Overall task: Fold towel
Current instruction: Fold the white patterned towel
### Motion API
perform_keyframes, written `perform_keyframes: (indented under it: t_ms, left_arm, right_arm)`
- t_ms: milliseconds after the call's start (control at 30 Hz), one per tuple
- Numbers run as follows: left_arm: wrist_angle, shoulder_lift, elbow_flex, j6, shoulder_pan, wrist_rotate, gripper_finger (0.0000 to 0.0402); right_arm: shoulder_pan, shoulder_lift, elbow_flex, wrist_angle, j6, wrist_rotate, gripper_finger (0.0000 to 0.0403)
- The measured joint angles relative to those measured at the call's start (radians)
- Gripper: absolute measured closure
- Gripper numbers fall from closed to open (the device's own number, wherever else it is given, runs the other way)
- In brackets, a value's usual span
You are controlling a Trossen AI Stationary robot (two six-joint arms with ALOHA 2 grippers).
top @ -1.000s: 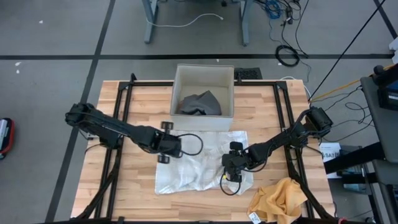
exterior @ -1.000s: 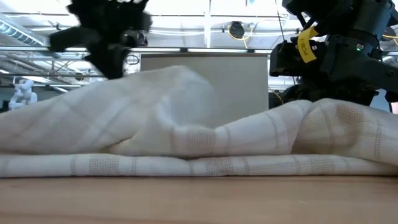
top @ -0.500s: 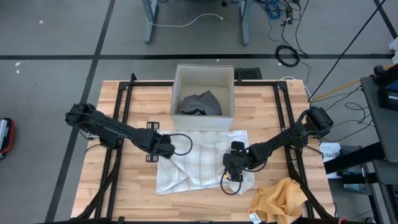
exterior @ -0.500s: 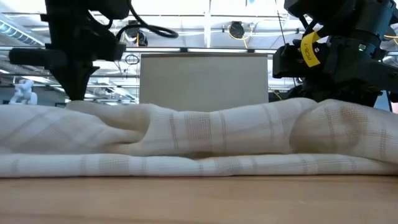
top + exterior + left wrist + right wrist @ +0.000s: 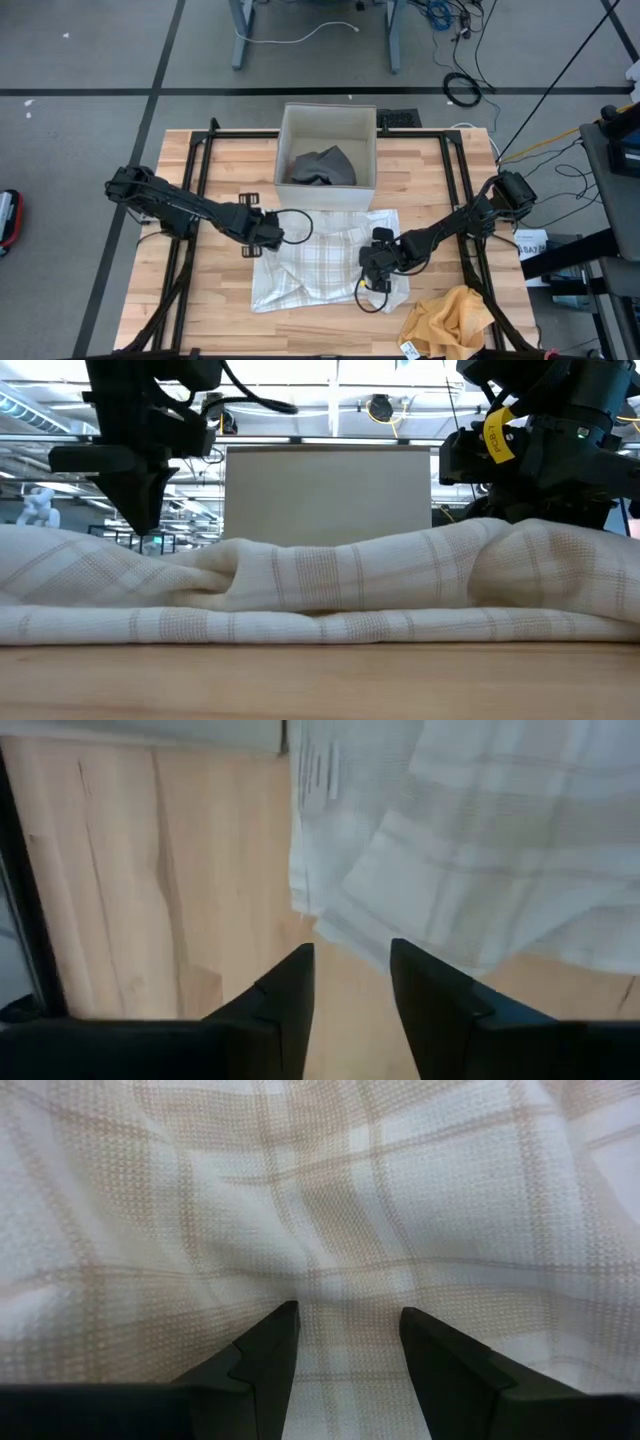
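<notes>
A white towel (image 5: pixel 320 262) with beige checks lies spread and wrinkled on the wooden table, a low hump (image 5: pixel 540 560) on its right part. My left gripper (image 5: pixel 258 240) hovers open just off the towel's far left corner (image 5: pixel 312 910), above bare wood, with nothing between its fingers (image 5: pixel 350 955). My right gripper (image 5: pixel 375 272) points down at the towel's right part, its fingers open (image 5: pixel 348 1315) with checked cloth filling the gap. In the low view the hump hides its fingertips. My right gripper comes slanting down from the right onto the towel's right part (image 5: pixel 345 1280), fingers apart. The cloth lies flat on the table with a shallow crease between the fingers. Whether the fingertips touch it, I cannot tell.
A pale bin (image 5: pixel 327 125) with a dark grey cloth (image 5: pixel 322 166) inside stands at the far middle, just beyond the towel. A yellow cloth (image 5: pixel 450 318) lies crumpled at the near right corner. Black frame rails (image 5: pixel 190 200) run along both table sides.
My left gripper has drawn the towel's raised left part toward the table's left edge and lowered it, then come clear of the cloth. That part, lifted and bunched before, now lies spread out flat. The right part has stayed where it was.
</notes>
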Motion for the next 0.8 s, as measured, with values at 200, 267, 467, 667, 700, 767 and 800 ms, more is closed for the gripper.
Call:
perform_keyframes:
  t_ms: [200,267,467,667,700,767,800]
  left_arm:
    - [0.261,0.0,-0.003,0.09,-0.044,0.187,0.0253]
    - [0.417,0.0,-0.021,0.144,-0.07,0.294,0.0253]
    - [0.721,0.0,-0.109,0.225,-0.139,0.555,0.0253]
    - [0.85,0.032,-0.217,0.152,-0.165,0.622,0.0252]
    - [0.871,0.048,-0.234,0.133,-0.168,0.625,0.0253]
    - [0.899,0.081,-0.258,0.109,-0.173,0.637,0.0253]
    - [0.91,0.1,-0.265,0.102,-0.175,0.645,0.0253]
  right_arm:
    - [0.0,0.0,0.0,0.006,-0.008,-0.035,0.0234]
    - [0.002,0.0,0.0,0.019,-0.008,-0.08,0.0234]
    - [0.022,0.0,0.0,0.054,0.008,-0.24,0.0234]
    - [0.047,-0.004,0.0,0.115,0.011,-0.397,0.0234]
    - [0.048,-0.008,0.001,0.112,0.007,-0.397,0.0234]
    - [0.046,-0.027,0.006,0.11,0.0,-0.387,0.0234]
    - [0.046,-0.042,0.009,0.104,-0.009,-0.369,0.0234]
